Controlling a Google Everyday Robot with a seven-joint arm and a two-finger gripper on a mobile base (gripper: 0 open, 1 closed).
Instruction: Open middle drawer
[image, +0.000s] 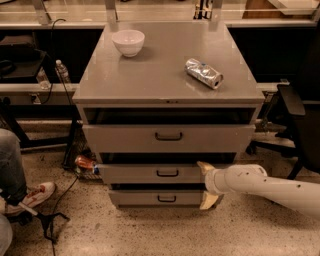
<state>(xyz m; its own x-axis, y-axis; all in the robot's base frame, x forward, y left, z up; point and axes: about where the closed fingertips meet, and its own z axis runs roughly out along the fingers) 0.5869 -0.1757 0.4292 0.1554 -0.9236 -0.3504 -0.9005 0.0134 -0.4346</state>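
Note:
The grey cabinet (165, 75) has three drawer fronts stacked. The middle drawer (130, 174) is a low flat grey front with a small dark centre handle (167, 173); it stands slightly out from the cabinet. Above it is the taller-fronted drawer (120, 137), below it the narrowest drawer (135, 198). My gripper (206, 184), on a white arm (265, 184) coming from the right, is open at the right end of the middle drawer. One fingertip (203, 166) is at that front's upper right edge, the other (209, 201) by the lowest drawer's right end.
A white bowl (128, 41) and a crushed silver can (204, 73) lie on the cabinet top. A person's leg and shoe (30, 192) with cables are at the left on the floor. A red can (84, 161) lies left of the cabinet. A dark chair (300, 115) stands at the right.

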